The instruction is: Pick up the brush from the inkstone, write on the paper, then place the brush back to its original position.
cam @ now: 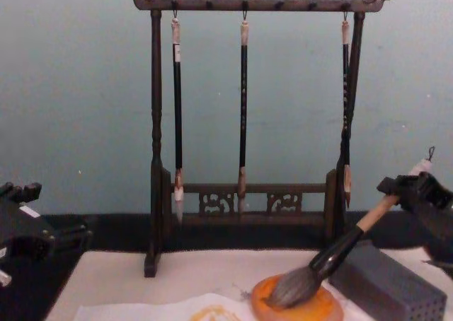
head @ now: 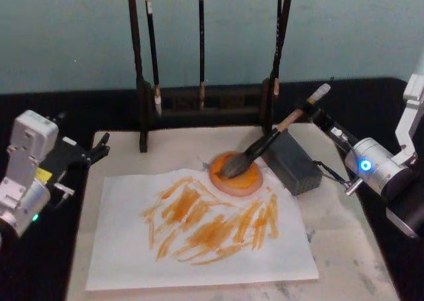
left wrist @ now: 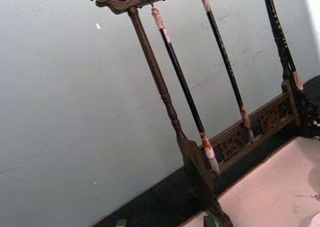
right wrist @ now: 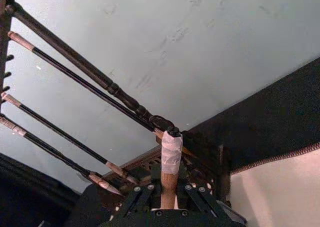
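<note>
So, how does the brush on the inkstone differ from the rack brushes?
The brush leans, bristles on the inkstone, gripped by the right tool; the rack brushes hang upright, free. The brush has a tan handle and bushy tip; the rack brushes are thin and dark. All have pale top ends.

Calligraphy workbench set-up: carved dark wooden brush rack [cam: 283, 202], beige felt mat [head: 358, 248], thin white paper sheet [head: 119, 248] streaked orange, plain teal backdrop wall [head: 66, 36].

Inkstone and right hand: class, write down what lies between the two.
In the head view, the brush spans from the inkstone to the right hand; the grey perforated block stands there too.
</note>
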